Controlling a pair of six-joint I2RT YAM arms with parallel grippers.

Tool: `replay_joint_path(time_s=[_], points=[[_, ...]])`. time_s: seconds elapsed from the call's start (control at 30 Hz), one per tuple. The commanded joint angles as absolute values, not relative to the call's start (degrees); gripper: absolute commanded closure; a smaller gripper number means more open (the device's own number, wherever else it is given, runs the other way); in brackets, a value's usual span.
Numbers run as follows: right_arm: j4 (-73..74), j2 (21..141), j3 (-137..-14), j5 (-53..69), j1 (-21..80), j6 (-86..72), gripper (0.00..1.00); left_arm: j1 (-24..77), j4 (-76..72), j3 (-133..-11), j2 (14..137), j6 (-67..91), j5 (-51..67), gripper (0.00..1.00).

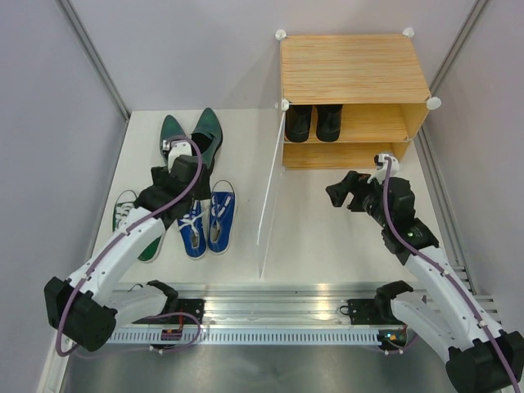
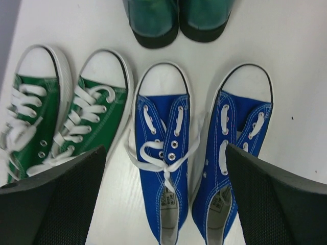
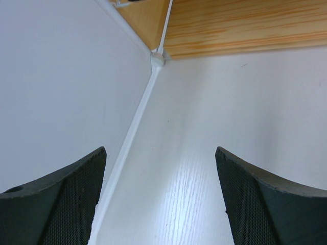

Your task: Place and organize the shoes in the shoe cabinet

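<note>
Widely parted, right jaws hover over table beside the door.

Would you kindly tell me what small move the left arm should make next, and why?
Probably lower the left gripper straight down onto the blue sneakers. Its jaws are open, and in the wrist view the pair lies on the table just below and between them. The cabinet stands open with black shoes on its upper shelf, so there seems to be room.
</note>
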State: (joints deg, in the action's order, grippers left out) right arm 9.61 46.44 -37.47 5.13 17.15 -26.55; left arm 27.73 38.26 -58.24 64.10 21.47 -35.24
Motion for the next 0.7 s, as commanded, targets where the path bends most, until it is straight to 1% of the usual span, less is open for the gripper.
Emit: replay_joint_path(time_s=[0.0,0.1,0.37,0.67], points=[[9.4,45.8,-37.5,9.6,17.4,-27.9,0.10,24.7,42.8,-56.7,64.9,33.4,-27.5,0.01],[9.0,45.8,-37.3,10.5,17.4,-28.5,0.10,22.0,42.5,-53.4,65.1,38.7,-24.4,0.02],[7.8,45.6,-35.9,10.6,18.6,-29.3,0.10,20.8,37.8,-46.0,70.7,45.3,-20.1,0.11],[8.0,45.4,-36.0,11.2,20.1,-29.2,0.10,20.4,33.2,-40.4,75.6,50.4,-20.3,0.12]])
